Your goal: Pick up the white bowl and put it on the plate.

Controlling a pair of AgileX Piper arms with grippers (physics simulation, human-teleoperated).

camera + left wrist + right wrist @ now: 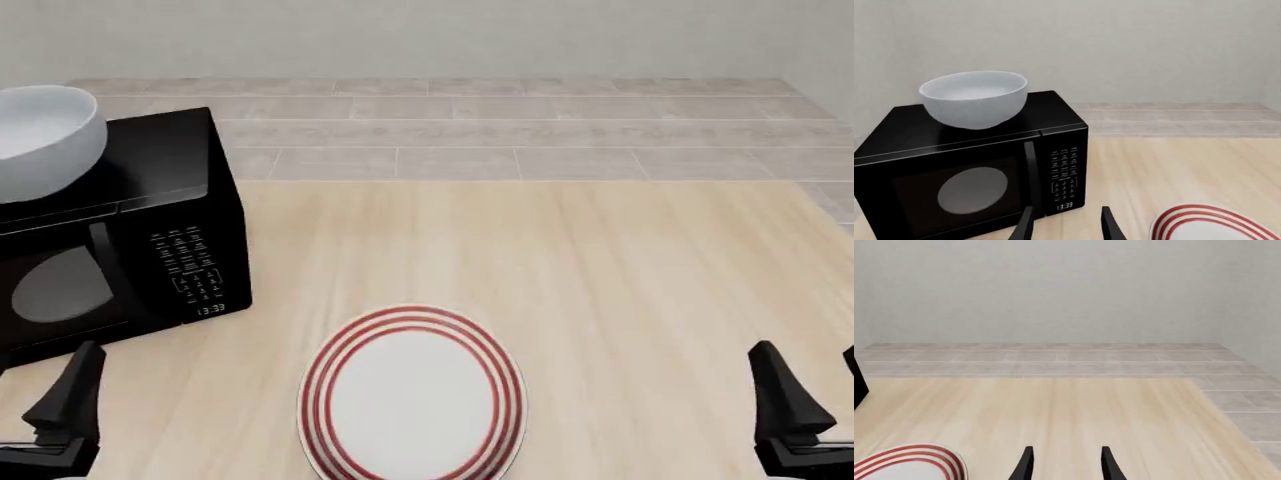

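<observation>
The white bowl [974, 100] [40, 140] stands upright on top of a black microwave [967, 175] [134, 230] at the table's far left. The plate [411, 395] [1214, 225] [911, 464], white with red rings, lies flat near the front middle of the table. My left gripper [1066, 227] [34, 405] is open and holds nothing, low at the front left, in front of the microwave door and well below the bowl. My right gripper [1066, 465] [814, 405] is open and holds nothing at the front right, off to the plate's right.
The microwave's door is shut and its keypad faces the arms. The light wooden table [601, 280] ends at the back and right in a tiled floor [534, 130]. A plain wall [1054, 290] rises behind.
</observation>
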